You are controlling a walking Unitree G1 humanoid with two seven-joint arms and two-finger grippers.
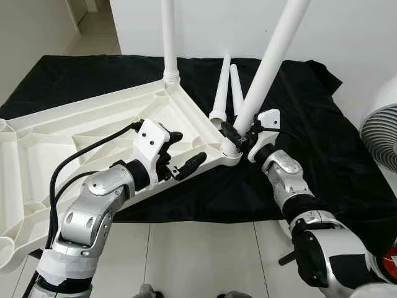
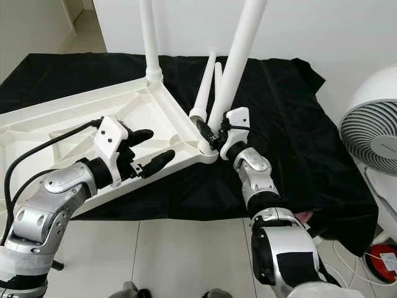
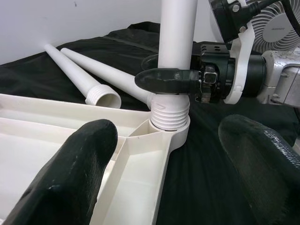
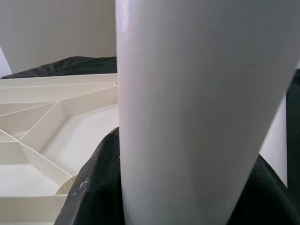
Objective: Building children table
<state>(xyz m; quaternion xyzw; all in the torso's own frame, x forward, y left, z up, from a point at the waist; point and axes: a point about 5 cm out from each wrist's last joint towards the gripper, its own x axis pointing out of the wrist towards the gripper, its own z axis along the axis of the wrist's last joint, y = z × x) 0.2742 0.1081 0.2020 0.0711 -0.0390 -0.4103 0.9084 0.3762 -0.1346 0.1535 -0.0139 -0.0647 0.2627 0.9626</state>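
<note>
White leg [image 1: 267,68] | right end effector [image 1: 239,138] clamped | tabletop [image 1: 93,133] corner socket

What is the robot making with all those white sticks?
It is putting legs on a small white table top that lies upside down on a black cloth. The right gripper has its jaws shut on a leg standing tilted in the near corner socket. The left gripper hovers open over the table top's edge. One leg already stands in the far corner, and two spare legs lie on the cloth.
</note>
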